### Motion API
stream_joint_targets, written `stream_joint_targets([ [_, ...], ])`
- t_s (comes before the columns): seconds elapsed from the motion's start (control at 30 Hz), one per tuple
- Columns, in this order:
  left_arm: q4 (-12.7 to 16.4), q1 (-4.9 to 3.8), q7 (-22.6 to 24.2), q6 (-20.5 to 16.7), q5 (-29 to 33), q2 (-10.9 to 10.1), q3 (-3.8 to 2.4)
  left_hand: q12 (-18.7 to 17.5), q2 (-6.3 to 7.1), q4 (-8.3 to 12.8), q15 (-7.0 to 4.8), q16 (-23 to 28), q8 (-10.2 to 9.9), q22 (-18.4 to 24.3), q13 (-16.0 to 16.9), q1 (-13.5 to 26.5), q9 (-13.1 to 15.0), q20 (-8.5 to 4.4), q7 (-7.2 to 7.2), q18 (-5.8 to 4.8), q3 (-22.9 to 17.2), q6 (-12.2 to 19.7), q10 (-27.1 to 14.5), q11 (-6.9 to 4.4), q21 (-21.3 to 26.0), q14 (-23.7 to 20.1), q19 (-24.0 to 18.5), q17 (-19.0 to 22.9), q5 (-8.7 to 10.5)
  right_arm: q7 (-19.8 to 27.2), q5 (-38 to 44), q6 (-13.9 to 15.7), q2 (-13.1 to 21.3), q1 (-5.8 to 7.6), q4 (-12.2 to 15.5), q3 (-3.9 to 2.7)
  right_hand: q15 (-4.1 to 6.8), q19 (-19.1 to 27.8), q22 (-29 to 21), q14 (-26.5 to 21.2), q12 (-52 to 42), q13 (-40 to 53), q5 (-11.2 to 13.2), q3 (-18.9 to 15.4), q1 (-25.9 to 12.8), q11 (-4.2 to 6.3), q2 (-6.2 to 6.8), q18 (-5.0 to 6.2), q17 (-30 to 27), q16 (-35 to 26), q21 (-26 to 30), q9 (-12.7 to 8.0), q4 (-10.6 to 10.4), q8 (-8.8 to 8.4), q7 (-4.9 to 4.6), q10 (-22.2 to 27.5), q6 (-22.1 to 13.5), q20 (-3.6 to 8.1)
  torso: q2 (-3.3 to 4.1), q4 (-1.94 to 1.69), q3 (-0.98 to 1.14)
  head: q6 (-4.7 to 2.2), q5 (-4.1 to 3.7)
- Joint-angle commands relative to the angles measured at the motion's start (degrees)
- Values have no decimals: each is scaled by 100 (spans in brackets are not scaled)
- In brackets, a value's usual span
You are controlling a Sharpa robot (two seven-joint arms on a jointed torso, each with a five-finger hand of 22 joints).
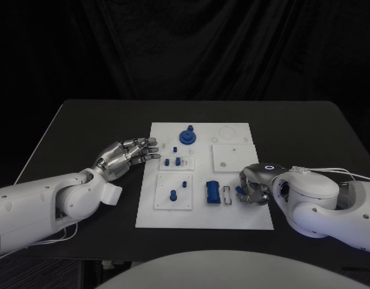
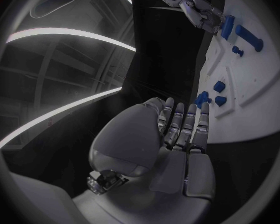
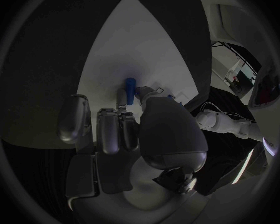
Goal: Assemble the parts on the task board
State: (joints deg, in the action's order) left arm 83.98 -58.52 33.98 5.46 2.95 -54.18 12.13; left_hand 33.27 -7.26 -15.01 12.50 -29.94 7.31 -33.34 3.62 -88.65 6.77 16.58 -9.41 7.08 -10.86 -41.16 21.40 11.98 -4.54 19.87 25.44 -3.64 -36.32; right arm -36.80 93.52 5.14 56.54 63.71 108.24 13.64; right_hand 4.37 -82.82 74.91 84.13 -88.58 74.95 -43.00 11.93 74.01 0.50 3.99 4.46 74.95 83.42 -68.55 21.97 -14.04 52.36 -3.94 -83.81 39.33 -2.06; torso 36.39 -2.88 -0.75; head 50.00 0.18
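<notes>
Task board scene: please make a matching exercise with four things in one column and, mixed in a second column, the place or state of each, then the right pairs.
Things:
1. left hand
2. right hand
3. round knob
4. blue block

Places or states:
A. stands near the far edge of the task board
B. lies on the near half of the board, beside the right hand
C. at the board's left edge, holds nothing, fingers straight
D. at the board's right side, fingers curled

Pairs: 1-C, 2-D, 3-A, 4-B
</notes>
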Motion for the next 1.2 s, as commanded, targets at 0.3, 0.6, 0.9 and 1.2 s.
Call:
stream_joint_targets([
  [0.3, 3, 15, 21, 88, 30, 14, -5, 9, -12, -7, 15, -15, -2, 11, 8, -32, -7, -2, -43, 69, -33, -2, 2, 46, -19, -13, 5, -1, 10, 122, 36, 512, 126, -69, -23, 54, 1, -111, 999, 344, -71, 1361, -234, 1804, -145, 5, 415, -56, 150, 70, -346, -1, 504, -605, -3, -501, 299, 22, -2, 3, 1, 0, 13],
  [0.6, -14, 18, 16, 84, 30, 14, -5, 10, -13, -6, 16, -15, -1, 12, 8, -33, -7, -2, -44, 69, -38, -3, 5, 49, -19, -13, 5, -2, 9, 891, -1312, 1943, 260, -69, 77, 54, 32, -81, 979, 333, -3, 1232, 82, 2008, -435, 46, 487, -43, 99, 44, -298, 102, 584, -637, 50, -401, 447, 44, -1, 4, 1, 0, 21],
  [0.9, -29, 20, 13, 76, 30, 16, -5, 13, -12, -3, 18, -16, 2, 14, 9, -37, -6, -2, -47, 68, -49, -9, 14, 56, -18, -12, 4, -3, 3, 1369, -3247, 2384, 292, -69, 127, 54, 27, -91, 987, 345, -36, 1295, 213, 2046, -564, 38, 431, -50, 144, 67, -329, 99, 557, -755, 40, -453, 451, 45, -1, 4, 1, 0, 17],
  [1.2, -43, 22, 7, 92, 30, 34, -5, 13, -12, -3, 18, -16, 2, 14, 9, -37, -6, -2, -47, 68, -49, -9, 14, 56, -18, -12, 4, -3, 3, 1310, -3604, 2168, 218, -69, 122, 54, 11, -65, 968, 336, -17, 1259, 672, 1968, -743, 23, 361, -37, 99, 46, -272, 157, 519, -864, 29, -425, 407, 30, 0, 4, 2, 0, 5],
])
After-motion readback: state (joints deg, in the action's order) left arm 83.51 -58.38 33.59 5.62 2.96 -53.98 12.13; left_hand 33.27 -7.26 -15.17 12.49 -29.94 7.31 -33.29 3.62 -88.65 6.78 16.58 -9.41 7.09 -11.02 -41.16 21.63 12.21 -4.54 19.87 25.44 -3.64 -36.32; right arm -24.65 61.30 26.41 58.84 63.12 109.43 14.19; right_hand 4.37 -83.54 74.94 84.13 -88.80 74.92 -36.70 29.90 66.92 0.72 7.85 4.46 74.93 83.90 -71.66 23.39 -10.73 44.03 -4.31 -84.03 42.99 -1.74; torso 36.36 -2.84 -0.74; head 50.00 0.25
